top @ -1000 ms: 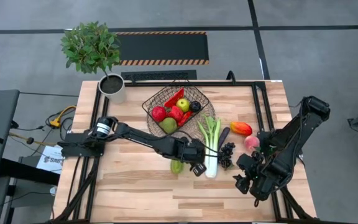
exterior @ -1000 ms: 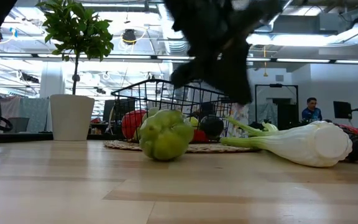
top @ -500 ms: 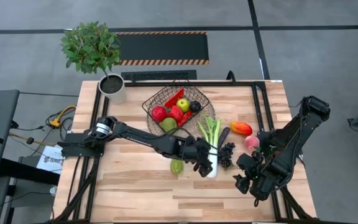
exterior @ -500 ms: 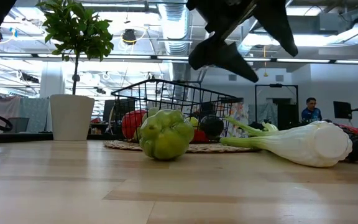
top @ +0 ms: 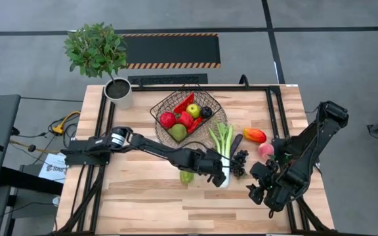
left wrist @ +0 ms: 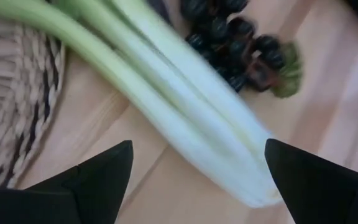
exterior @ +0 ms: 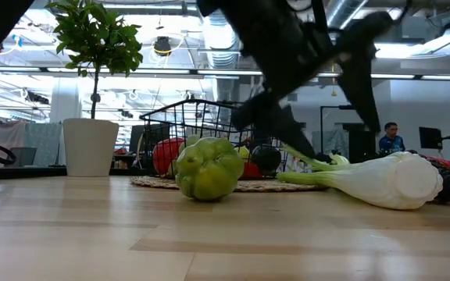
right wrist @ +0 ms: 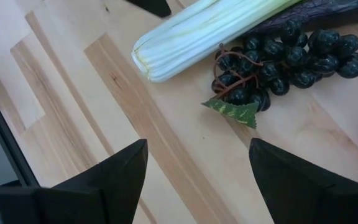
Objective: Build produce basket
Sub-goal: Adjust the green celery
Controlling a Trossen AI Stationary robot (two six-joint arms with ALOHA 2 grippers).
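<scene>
Light wooden plank tabletop [top: 143,196] on a black frame, carrying every item listed below. Leafy green potted plant [top: 97,51] in a white pot, at the far left corner. Dark wire-mesh basket [top: 164,105] with open grid sides, resting on a round flat woven wicker tray [left wrist: 5,112] at the far centre; it holds red, green and dark produce. Long white-green leek [top: 223,154], lying flat on the bare wood just beside the basket, root end toward the near edge. Left pincer [top: 216,174], over the leek's white end, fingers [left wrist: 92,180] spread wide to either side of the stalk and holding nothing. Right pincer [top: 260,190], near the right edge, fingers [right wrist: 117,171] spread apart and empty, close to the grapes. Dark grape bunch [top: 239,162] with a green leaf, touching the leek's side. Green lumpy pepper [exterior: 207,168], on the wood beside the left arm. A paper beneath the left arm's base bears writing too small to read.
</scene>
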